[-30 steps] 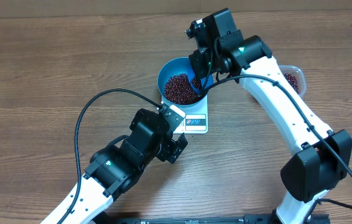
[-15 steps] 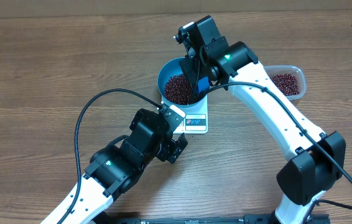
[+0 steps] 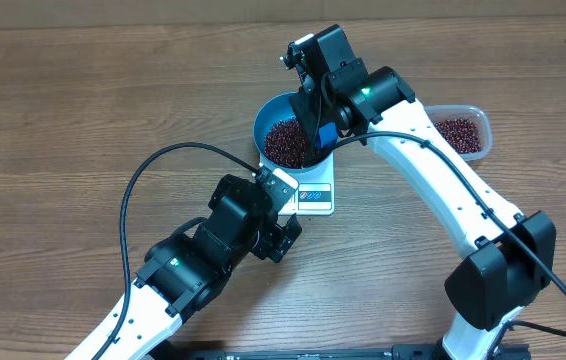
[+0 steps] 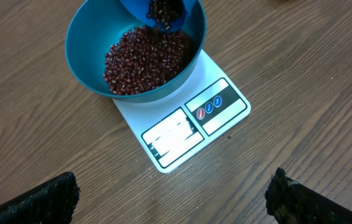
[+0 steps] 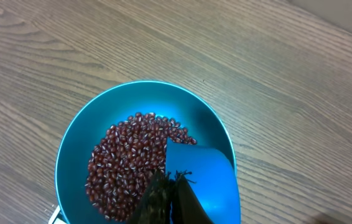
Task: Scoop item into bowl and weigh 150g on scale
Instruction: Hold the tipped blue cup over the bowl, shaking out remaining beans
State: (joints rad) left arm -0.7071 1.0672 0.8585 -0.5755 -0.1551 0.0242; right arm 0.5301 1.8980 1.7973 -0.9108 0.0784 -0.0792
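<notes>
Straight to the blue bowl (image 3: pixel 263 118), sitting square on the white scale (image 3: pixel 315 198) at the middle of the counter (image 3: pixel 83 90), a touch toward the far side. Plenty of red-brown beans (image 3: pixel 285 142) heaped inside already, banked toward the near part of the bowl. Over the bowl's right side, the right tool (image 3: pixel 320 122), clamped tight on a small blue scoop (image 5: pixel 201 177). Tipped mouth-down above the heap, that scoop, with beans showing at its lip in the left wrist view. Down on the near side, the left tool (image 4: pixel 173 208), spread fully wide and gripping nothing, both dark fingers (image 4: pixel 45 199) hanging just near of the scale with bare wood between. Facing that tool, the scale's front strip with its display window and three small buttons; display washed out white, no reading to be had. Off at the far right of the counter, a clear plastic tub (image 3: pixel 475 112) with more beans lying in it, well apart from the bowl.
</notes>
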